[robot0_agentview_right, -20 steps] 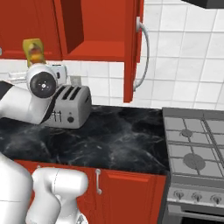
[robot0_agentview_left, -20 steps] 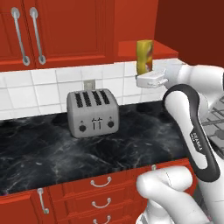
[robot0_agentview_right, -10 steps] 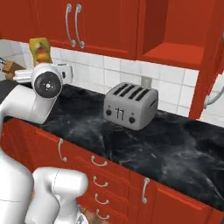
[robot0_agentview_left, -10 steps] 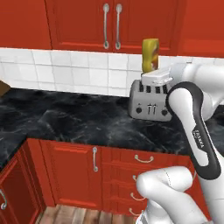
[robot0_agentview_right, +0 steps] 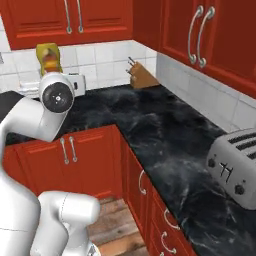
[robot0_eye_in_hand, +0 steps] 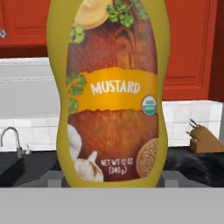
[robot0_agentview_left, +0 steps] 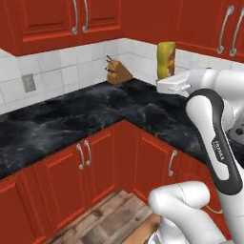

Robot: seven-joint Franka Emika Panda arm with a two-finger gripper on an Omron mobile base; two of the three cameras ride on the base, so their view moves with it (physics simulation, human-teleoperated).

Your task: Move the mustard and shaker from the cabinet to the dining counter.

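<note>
Currently gripper (robot0_agentview_left: 167,82) clamps the mustard (robot0_agentview_left: 166,60) upright (label faces hand camera), above black marble counter (robot0_agentview_left: 86,114), knife block (robot0_agentview_left: 117,73) behind.

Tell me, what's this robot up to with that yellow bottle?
The white robot arm is carrying the mustard in its gripper, holding the bottle upright above the black counter in the kitchen corner. Behind it are red cabinets, a knife block against the tiled wall, and a toaster farther along the counter. The bottle has not been set down anywhere yet.
</note>
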